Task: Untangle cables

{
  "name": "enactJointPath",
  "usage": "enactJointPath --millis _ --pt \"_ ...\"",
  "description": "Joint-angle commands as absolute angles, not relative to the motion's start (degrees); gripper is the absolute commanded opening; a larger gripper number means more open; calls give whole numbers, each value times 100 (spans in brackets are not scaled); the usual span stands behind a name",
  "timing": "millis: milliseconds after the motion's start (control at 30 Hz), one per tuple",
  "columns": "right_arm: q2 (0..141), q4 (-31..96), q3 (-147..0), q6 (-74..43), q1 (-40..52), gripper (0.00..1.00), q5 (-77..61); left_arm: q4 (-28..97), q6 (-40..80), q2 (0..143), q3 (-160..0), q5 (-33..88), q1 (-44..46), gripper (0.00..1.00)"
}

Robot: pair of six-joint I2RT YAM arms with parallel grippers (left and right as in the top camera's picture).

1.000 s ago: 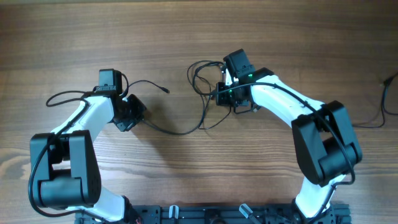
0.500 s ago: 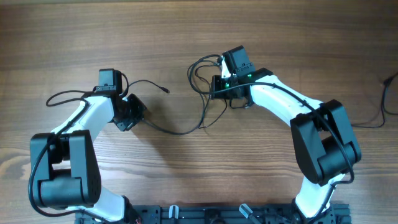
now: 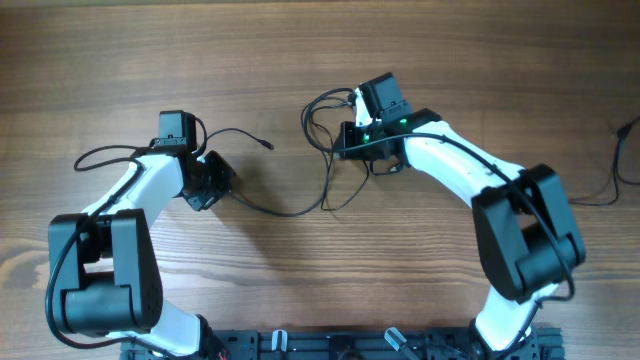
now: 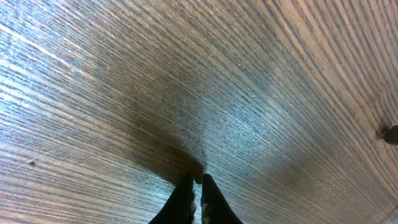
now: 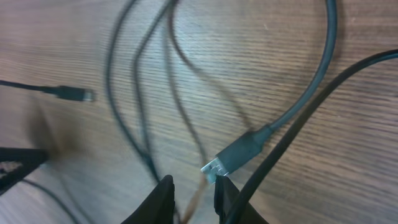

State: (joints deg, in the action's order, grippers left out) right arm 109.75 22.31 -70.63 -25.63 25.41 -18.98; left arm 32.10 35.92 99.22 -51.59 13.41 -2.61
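Right gripper (image 5: 194, 191) parted over cables (image 5: 323, 74), plug (image 5: 239, 152) tip toward lower left.

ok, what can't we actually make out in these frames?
Left wrist: whether the left gripper holds any cables; fingers cut off by bottom edge.
Right wrist: cables blurred; which strand runs between the right gripper fingers is unclear.
Overhead: both grippers' jaws, hidden under the wrists.
Left wrist: dark object cut off by right edge.
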Motion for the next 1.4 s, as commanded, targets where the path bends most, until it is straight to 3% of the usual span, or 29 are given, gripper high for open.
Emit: enactJointPath --millis 0,267,700,767,833,867,900,1067,1267,1367 --pt "10433 2228 -7083 -2554 2545 24 -1809 3251 3651 10042 -5063 1256 -235 7" --pt "10578 2169 -7078 -2543 2620 36 -1763 3229 3651 10042 -5063 1256 -235 7" --pt "11406 1717 -7078 -2567 2818 37 -1651 3229 3651 10042 -5061 1258 -235 8" --pt "11485 1693 -7078 -2565 2816 33 -1588 3229 3649 10042 -5061 1258 -235 9" --pt "11498 1695 -7078 -2569 2816 20 -1500 3234 3649 10042 -5061 1256 -235 8" --pt "11496 1684 -7081 -2569 2816 6 -1461 3234 3649 10042 -5061 1258 -235 8" --pt "11476 1649 -7087 -2565 2814 4 -1466 3234 3649 10042 -5061 1256 -235 9" --pt "11135 2119 -7389 -2440 2703 4 -1466 3236 3649 10042 -5061 1258 -235 9" --pt "9771 2812 -7620 -2075 2429 4 -1249 3236 3649 10042 -5059 1258 -235 9" --pt "8853 2856 -7620 -1951 2279 4 -869 3234 3649 10042 -5059 1258 -235 15"
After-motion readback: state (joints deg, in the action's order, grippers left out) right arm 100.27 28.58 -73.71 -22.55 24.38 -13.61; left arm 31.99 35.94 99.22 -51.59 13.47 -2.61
